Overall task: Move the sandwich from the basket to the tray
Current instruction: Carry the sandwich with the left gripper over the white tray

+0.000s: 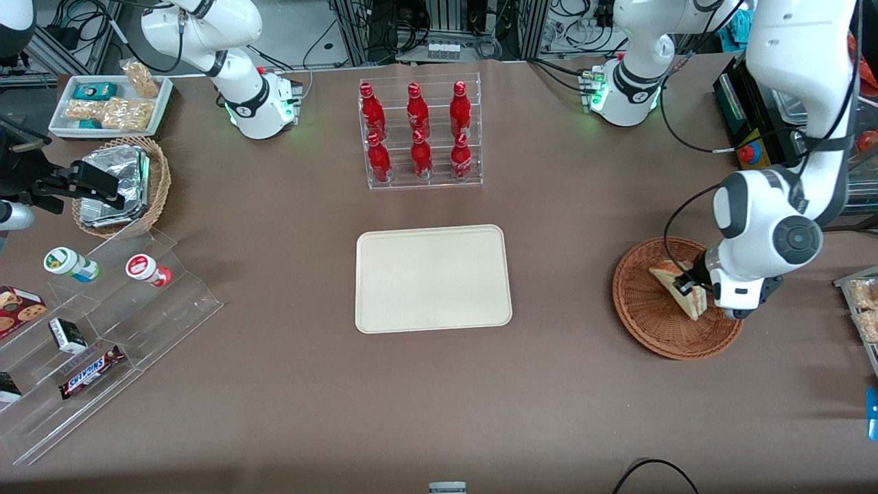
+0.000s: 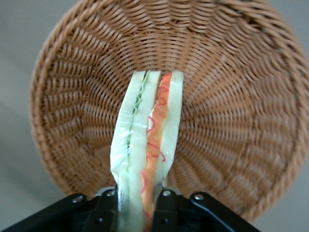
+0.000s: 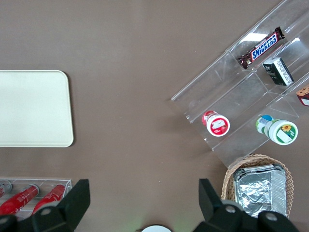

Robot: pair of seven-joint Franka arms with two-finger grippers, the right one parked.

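The sandwich (image 1: 675, 283) is a clear-wrapped bread wedge with green and red-orange layers. It sits in the reddish-brown wicker basket (image 1: 645, 322) toward the working arm's end of the table. My gripper (image 1: 688, 285) is down in the basket and shut on the sandwich; in the left wrist view the sandwich (image 2: 149, 130) runs out from between the two black fingers (image 2: 107, 208), over the basket weave (image 2: 231, 96). The cream tray (image 1: 433, 278) lies flat at the table's middle with nothing on it.
A clear rack of red bottles (image 1: 418, 134) stands farther from the front camera than the tray. Toward the parked arm's end are a tan basket of foil packets (image 1: 120, 185), a clear stepped stand (image 1: 103, 329) with snacks, and a white snack tray (image 1: 110, 103).
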